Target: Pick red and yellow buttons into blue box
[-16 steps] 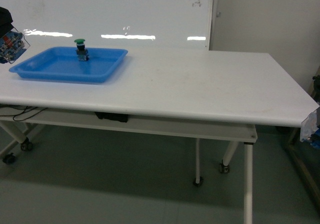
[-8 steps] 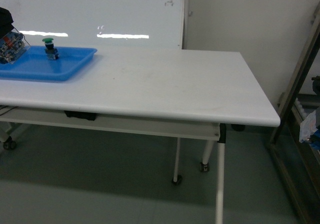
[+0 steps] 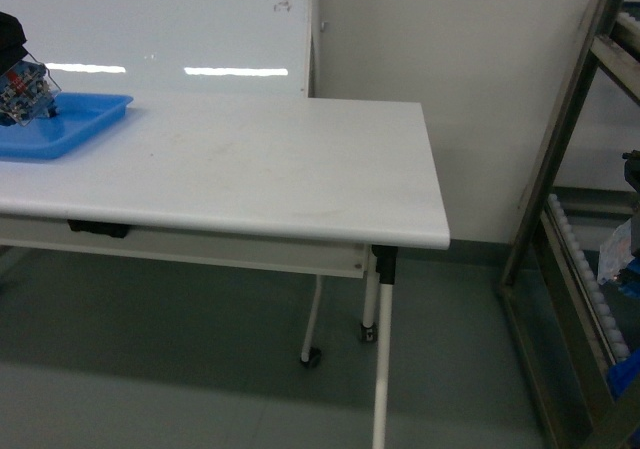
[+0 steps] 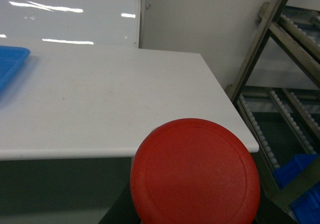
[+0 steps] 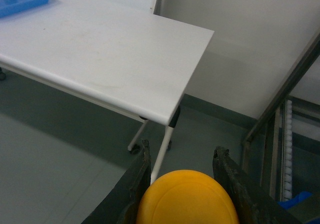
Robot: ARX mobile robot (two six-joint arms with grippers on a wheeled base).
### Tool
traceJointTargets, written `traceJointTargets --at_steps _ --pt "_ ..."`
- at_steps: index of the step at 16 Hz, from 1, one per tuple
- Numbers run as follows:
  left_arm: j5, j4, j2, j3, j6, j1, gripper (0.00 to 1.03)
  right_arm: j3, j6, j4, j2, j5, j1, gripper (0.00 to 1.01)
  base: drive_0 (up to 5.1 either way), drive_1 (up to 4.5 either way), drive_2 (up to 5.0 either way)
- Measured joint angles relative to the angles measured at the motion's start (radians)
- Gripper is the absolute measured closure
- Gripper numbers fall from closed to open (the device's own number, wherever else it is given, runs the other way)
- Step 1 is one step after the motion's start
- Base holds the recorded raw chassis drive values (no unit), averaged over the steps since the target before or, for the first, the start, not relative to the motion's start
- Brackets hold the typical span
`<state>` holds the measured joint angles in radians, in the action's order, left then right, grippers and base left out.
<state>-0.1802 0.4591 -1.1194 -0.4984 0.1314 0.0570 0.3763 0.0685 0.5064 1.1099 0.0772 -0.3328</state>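
- Red button (image 4: 195,171) filling the bottom of the left wrist view, cap up and close to the lens — carried, by the look of it, in the left hand, with dark fingers visible on both sides of it, so gripped, as far as I can tell from here.
- Yellow button (image 5: 187,198) at the bottom of the right wrist view, cap facing the camera, wedged between the two dark fingers (image 5: 141,184) of the right hand (image 5: 186,181) — clamped on it, held high and clear of everything for transport.
- Both buttons off the tabletop (image 3: 250,169) and away from the shallow blue tray (image 3: 60,129); tray at far left of the head view, cut off by the frame edge.
- Blue box not clearly in sight: only a scrap of blue plastic (image 4: 300,174) low on the metal rack (image 3: 570,219) at right, too little showing to call it the box.
- Judgement: pick-up step done for both, carry step in hand; drop-off not yet done.
- Next move, most likely: line up with the rack side, find the box opening, lower each hand over it before letting go.
- Risk: releasing short of the rim, or clipping the rack's slanted rails on the way in.
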Motion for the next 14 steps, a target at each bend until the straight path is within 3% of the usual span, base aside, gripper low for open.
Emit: traceJointTargets --at_steps 6,14 --pt "-0.003 -0.002 0.000 0.000 0.000 0.000 0.79 0.000 0.000 -0.002 0.000 0.000 0.000 0.69 4.8 -3.04 -1.8" --pt "-0.003 -0.002 0.001 0.000 0.000 0.000 0.79 0.000 0.000 0.000 0.000 0.001 0.000 0.69 4.1 -4.53 0.4"
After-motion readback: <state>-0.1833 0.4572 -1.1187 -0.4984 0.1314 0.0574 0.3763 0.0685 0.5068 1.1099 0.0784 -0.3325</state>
